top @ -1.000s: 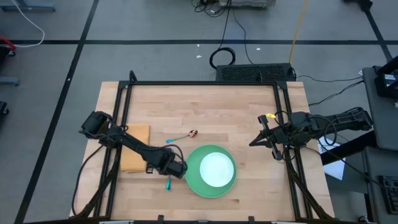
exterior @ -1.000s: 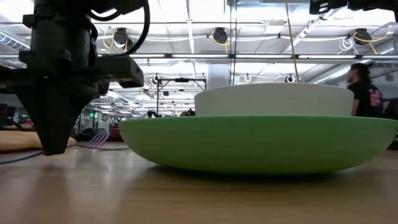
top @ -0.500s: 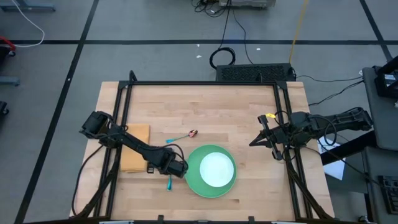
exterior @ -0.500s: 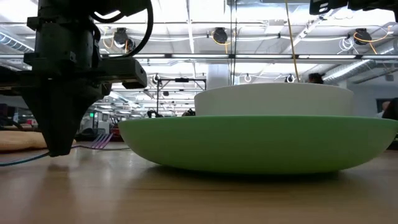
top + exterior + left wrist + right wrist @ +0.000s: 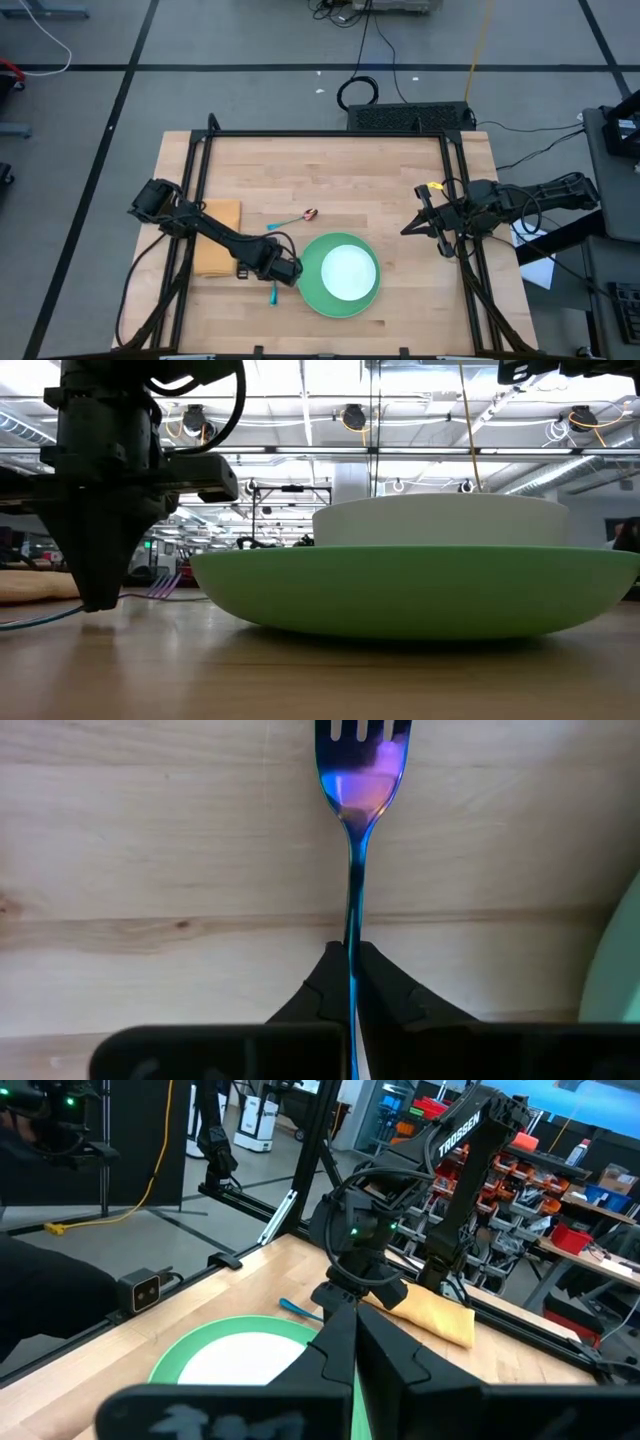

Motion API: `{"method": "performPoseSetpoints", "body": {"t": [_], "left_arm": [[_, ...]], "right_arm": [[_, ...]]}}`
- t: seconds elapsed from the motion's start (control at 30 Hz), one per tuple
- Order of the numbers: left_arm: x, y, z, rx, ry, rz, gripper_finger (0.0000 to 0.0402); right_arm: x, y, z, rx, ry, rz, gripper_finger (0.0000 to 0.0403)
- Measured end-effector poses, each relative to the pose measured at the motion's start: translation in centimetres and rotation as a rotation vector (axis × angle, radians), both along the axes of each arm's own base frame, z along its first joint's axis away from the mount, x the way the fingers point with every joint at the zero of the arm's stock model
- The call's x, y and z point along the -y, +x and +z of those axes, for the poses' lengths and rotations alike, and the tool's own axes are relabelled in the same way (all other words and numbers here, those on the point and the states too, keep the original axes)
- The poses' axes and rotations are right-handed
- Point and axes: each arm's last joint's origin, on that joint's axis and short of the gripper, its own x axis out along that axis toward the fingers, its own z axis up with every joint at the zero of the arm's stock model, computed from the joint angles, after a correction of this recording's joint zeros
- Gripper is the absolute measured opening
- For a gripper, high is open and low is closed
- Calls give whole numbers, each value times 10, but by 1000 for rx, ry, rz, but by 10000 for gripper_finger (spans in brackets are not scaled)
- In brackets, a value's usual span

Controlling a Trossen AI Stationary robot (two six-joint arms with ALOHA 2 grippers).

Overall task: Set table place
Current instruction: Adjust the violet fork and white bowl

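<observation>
- Table (image 5: 380, 190): rectangular light-wood butcher-block top inside a black metal frame; it carries every item below
- Plate (image 5: 312, 287): large round green dish near the middle of the table's front edge, with a smaller white bowl (image 5: 349, 270) seated in its centre; in the low view the bowl (image 5: 440, 520) rises above the plate's rim (image 5: 420, 590)
- Left gripper (image 5: 284, 270): lowered to the tabletop just beside the plate's left rim, fingers (image 5: 385, 990) pinched together on the thin stem of a blue-handled iridescent fork (image 5: 358, 780) lying flat on the wood
- Spoon (image 5: 298, 216): blue-handled with a copper bowl, on the wood behind the plate, apart from it
- Cloth (image 5: 222, 212): tan, folded, by the table's left edge, partly under the left arm
- Right gripper (image 5: 407, 229): beside the table's right edge, fingers (image 5: 385, 1355) closed together, holding nothing
</observation>
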Motion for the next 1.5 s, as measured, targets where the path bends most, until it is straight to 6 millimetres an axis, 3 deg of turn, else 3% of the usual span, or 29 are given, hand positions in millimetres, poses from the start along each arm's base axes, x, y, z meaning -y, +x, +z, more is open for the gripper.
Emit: {"method": "performPoseSetpoints", "body": {"t": [0.27, 0.57, 0.9, 1.2, 1.5], "left_arm": [[0, 0, -1, 3, 6, 6, 3], [2, 9, -20, -12, -2, -23, 3], [0, 9, -21, -22, -13, -35, 3], [1, 10, -22, -8, -17, -28, 68], [1, 10, -22, -6, -13, -29, 77]], "right_arm": [[0, 0, 0, 0, 0, 0, 0], [0, 0, 0, -1, 4, 0, 0], [0, 0, 0, -1, 4, 0, 0], [0, 0, 0, -1, 4, 0, 0], [0, 0, 0, -1, 4, 0, 0]]}}
